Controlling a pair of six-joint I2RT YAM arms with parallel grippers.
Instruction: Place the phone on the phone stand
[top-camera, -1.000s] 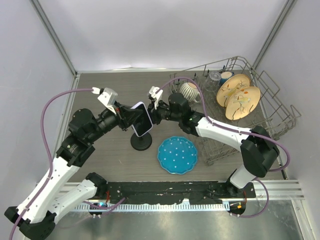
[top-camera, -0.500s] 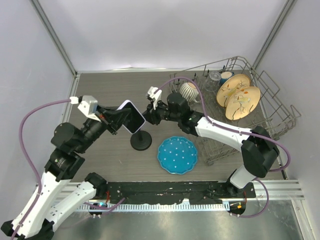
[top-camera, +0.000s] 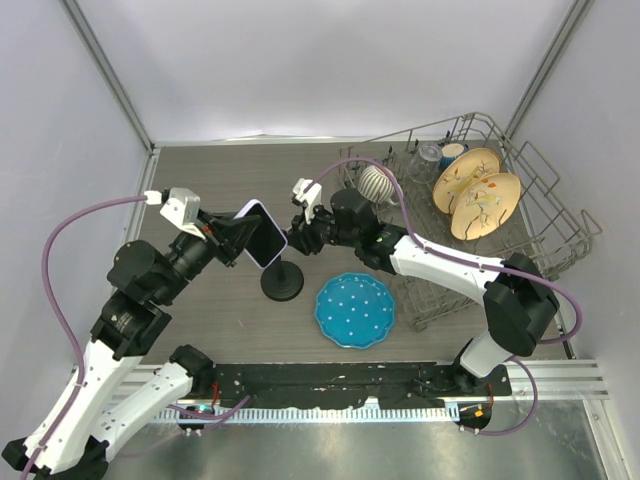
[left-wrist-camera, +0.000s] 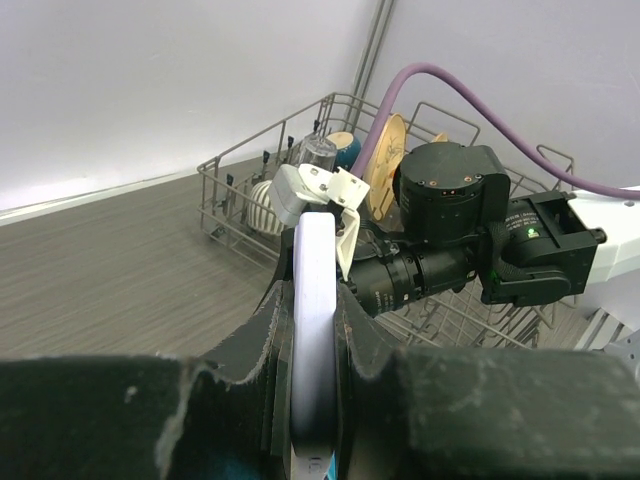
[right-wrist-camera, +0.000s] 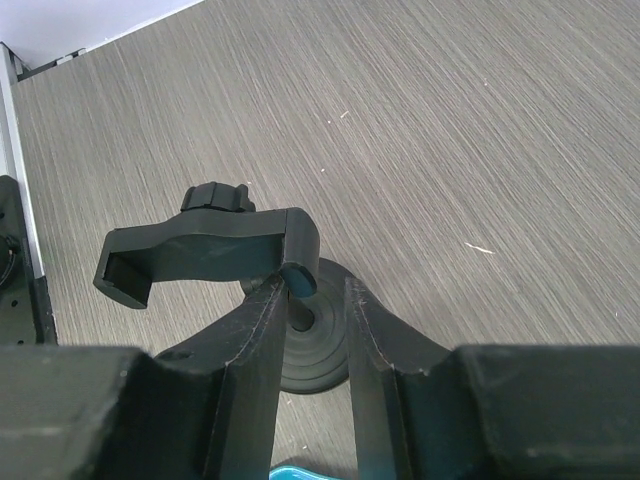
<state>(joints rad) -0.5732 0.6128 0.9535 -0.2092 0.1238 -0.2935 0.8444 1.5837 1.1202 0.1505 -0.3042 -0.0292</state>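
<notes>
My left gripper (top-camera: 238, 238) is shut on the phone (top-camera: 262, 234) and holds it tilted in the air, just left of and above the phone stand (top-camera: 283, 284). In the left wrist view the phone's pale lavender edge (left-wrist-camera: 312, 260) stands upright between my fingers (left-wrist-camera: 262, 335). My right gripper (top-camera: 298, 238) is at the stand's top. In the right wrist view its jaws (right-wrist-camera: 313, 288) are apart and straddle the thin post. The left finger (right-wrist-camera: 262, 330) touches the end of the black clamp (right-wrist-camera: 200, 250). The clamp is empty. The round base (right-wrist-camera: 318, 352) lies below.
A blue dotted plate (top-camera: 356, 309) lies right of the stand's base. A wire dish rack (top-camera: 545, 250) at the right holds two tan plates (top-camera: 478, 195), a striped cup (top-camera: 378, 183) and a glass (top-camera: 428, 158). White walls enclose the table.
My left arm has drawn the phone back to the left, off the top of the stand, and holds it there. My right gripper has stayed at the stand's top.
</notes>
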